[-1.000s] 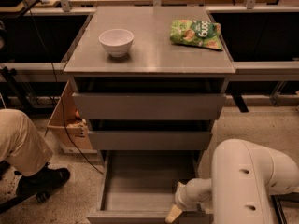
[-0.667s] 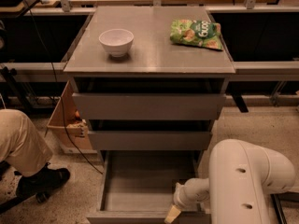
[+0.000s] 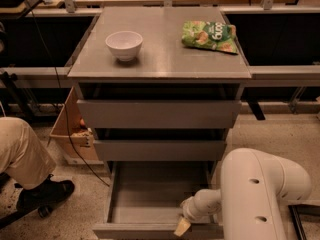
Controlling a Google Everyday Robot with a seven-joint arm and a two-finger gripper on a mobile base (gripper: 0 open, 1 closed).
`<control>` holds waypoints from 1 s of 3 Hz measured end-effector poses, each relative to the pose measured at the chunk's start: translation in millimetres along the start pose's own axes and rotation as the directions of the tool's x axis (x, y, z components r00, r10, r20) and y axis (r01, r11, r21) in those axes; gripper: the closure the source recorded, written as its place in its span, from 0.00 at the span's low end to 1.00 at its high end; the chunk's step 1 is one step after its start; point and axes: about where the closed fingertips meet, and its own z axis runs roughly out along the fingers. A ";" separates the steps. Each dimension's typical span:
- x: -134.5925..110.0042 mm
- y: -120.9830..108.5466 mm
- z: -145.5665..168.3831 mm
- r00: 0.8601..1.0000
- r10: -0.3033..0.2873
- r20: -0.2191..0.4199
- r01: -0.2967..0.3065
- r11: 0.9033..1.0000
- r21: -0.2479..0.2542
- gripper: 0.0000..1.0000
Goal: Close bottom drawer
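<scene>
The bottom drawer (image 3: pixel 145 194) of the grey cabinet is pulled far out, and its long shallow grey tray is bare inside. Its front panel (image 3: pixel 135 231) lies along the lower edge of the view. My gripper (image 3: pixel 182 227) is at the end of the white arm (image 3: pixel 260 194), at the right part of that front panel, with a pale fingertip on or just over its top edge. The wrist hides the rest of the hand.
The middle drawer front (image 3: pixel 160 150) and top drawer front (image 3: pixel 159 114) stand slightly out. A white bowl (image 3: pixel 124 44) and a green chip bag (image 3: pixel 210 36) lie on the cabinet top. A person's leg and shoe (image 3: pixel 30 169) and a cardboard box (image 3: pixel 75 129) are at the left.
The arm and gripper have shifted slightly to the left along the drawer front. The drawer looks about as far out as before.
</scene>
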 end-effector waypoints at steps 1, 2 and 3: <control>-2.4 1.5 -7.1 1.000 0.000 0.000 0.000 1.000 0.000 0.65; -13.0 -9.1 -10.0 1.000 -0.024 0.004 0.024 1.000 0.020 0.70; -48.1 -27.8 -3.7 0.996 -0.089 0.010 0.089 0.995 0.036 0.52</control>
